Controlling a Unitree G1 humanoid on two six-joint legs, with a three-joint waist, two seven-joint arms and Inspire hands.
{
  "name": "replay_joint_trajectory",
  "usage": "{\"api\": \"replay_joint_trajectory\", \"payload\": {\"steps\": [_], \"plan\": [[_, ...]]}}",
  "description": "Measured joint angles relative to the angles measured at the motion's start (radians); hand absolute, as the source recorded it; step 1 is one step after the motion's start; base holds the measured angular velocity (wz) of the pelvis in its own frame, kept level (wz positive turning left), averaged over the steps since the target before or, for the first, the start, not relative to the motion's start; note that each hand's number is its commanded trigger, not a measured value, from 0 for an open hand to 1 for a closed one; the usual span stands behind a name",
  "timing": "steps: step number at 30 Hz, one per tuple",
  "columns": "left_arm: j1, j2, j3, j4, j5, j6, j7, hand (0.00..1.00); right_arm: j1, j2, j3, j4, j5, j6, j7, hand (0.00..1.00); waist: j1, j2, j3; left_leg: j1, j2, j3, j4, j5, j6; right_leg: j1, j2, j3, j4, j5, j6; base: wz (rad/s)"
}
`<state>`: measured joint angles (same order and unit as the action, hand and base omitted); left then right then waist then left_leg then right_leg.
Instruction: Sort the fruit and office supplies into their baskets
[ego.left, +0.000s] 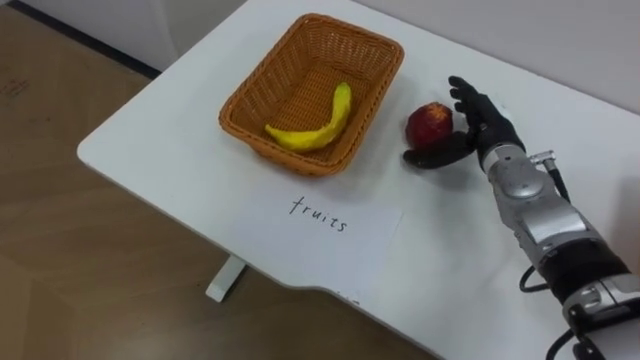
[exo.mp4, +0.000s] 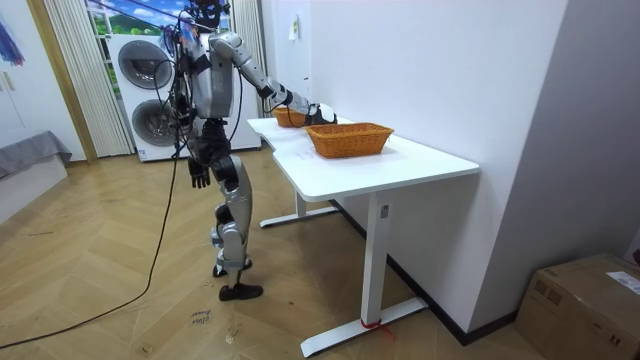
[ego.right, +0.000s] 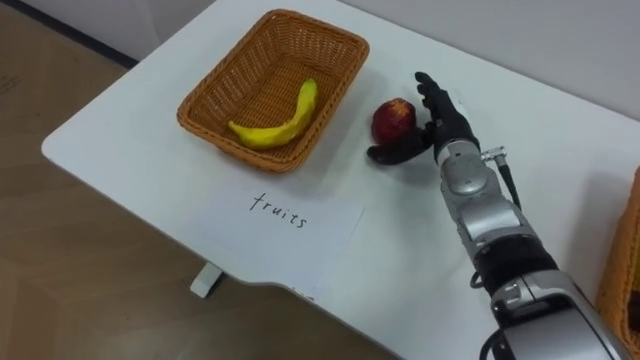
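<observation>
On white table (ego.left: 160, 130), right of woven wicker basket (ego.left: 275, 75) holding yellow banana (ego.left: 315, 125): red apple (ego.left: 428, 122). Right hand (ego.left: 478, 125) against it, fingers straight, spread. Left hand (exo.mp4: 200, 176) hangs at side, open.

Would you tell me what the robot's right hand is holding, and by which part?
Nothing yet: the apple rests on the table, the open right hand flanking its right side.

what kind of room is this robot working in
Likely a home, perhaps a laundry corner: stacked laundry machines, a curtain beside them, wood flooring, and a white table holding wicker baskets.
</observation>
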<state>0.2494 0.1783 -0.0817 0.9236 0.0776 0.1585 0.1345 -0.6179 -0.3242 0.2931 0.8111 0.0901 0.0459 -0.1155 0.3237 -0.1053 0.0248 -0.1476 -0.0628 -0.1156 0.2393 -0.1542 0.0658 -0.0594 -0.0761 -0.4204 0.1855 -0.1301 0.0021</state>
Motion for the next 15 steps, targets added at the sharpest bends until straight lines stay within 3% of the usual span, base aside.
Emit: {"api": "replay_joint_trajectory", "payload": {"steps": [15], "plan": [[0.000,0.010,0.000,0.004,-0.006,0.000,0.001,0.00,-0.001,0.005,0.001,0.001,-0.022,0.000,0.008,0.00,0.023,-0.007,0.0029,-0.001,-0.001,-0.008,-0.001,0.000,-0.001,0.005,0.000,-0.007,0.000,0.000,0.000,0.01]]}}
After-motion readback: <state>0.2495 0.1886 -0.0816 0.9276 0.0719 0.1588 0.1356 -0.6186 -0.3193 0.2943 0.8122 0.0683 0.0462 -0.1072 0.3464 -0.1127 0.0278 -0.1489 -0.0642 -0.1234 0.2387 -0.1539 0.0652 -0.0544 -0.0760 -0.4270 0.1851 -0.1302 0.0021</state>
